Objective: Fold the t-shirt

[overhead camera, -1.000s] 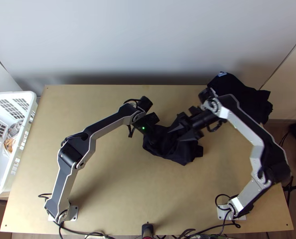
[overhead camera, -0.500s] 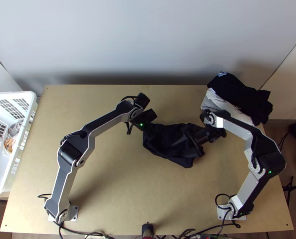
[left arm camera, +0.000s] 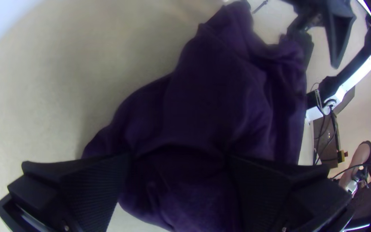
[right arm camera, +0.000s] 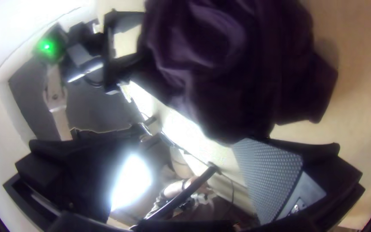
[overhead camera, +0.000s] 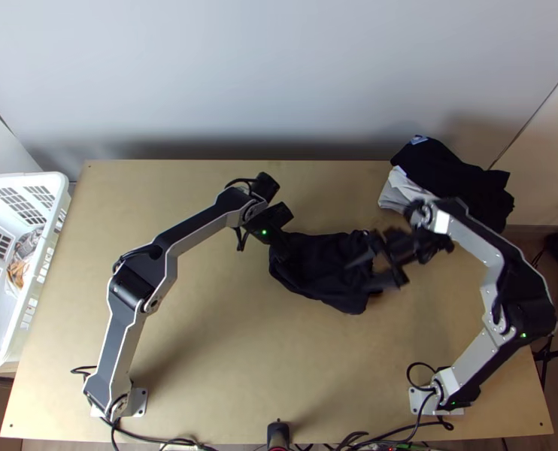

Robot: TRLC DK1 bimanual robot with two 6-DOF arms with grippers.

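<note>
T-shirt [overhead camera: 320, 263] bunched mid-way across desk [overhead camera: 226, 338]; no neat fold visible. Left pincer [left arm camera: 180, 159] apart, cloth between; right pincer [right arm camera: 190, 139] apart at right edge. Judged early: spreading, folding left.

The light wooden table [overhead camera: 211, 338] carries a dark t-shirt [overhead camera: 316, 263], bunched a little right of the middle. At the far right corner lies pale grey cloth [overhead camera: 396, 197], dark clothing [overhead camera: 452, 174] on top. A left base plate [overhead camera: 139, 403], a right base plate [overhead camera: 420, 404] and black cables [overhead camera: 155, 438] sit towards the near edge.
</note>
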